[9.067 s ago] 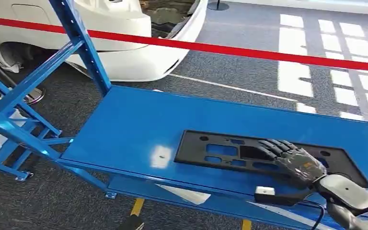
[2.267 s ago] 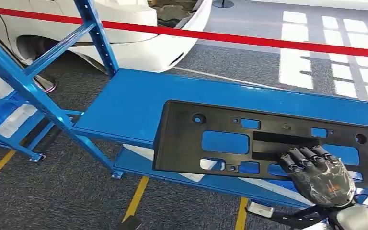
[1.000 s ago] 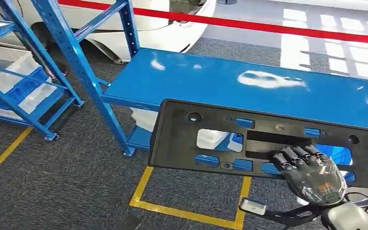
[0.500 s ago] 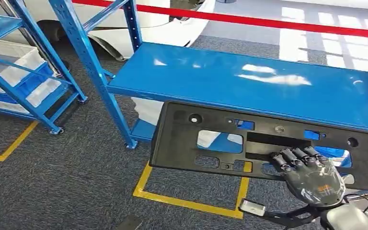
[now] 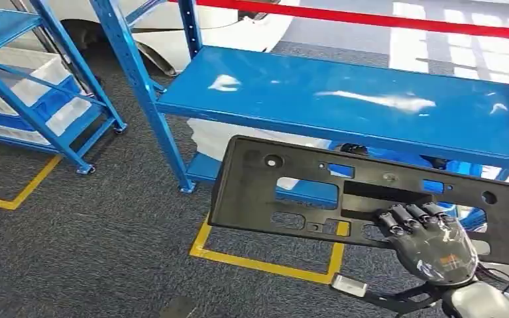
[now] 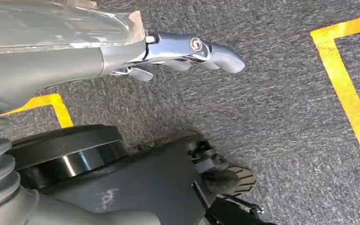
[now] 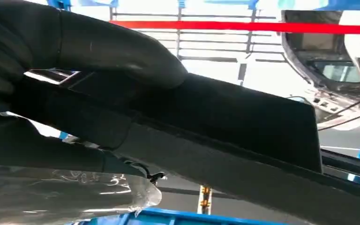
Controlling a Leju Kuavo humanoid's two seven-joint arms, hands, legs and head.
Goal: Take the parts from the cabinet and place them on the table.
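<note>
- A long black plastic part, a flat plate with rectangular cut-outs and round holes, sits in the lower right of the head view, held in the air above the grey carpet.
- Its long axis runs roughly left to right across the frame, dipping slightly toward the right edge; its broad face is turned up toward the camera.
- The right robot hand grips the part at its near edge, right of the part's middle, with dark fingers laid over the top face.
- In the right wrist view the thumb presses on the part from one side, with the rest of the hand on the other.
- The blue shelf spans the upper half of the head view, just beyond the part's far edge.
- The left robot hand hangs over the carpet; I cannot tell whether its fingers are spread or curled.
- Yellow floor tape lies under the part.
</note>
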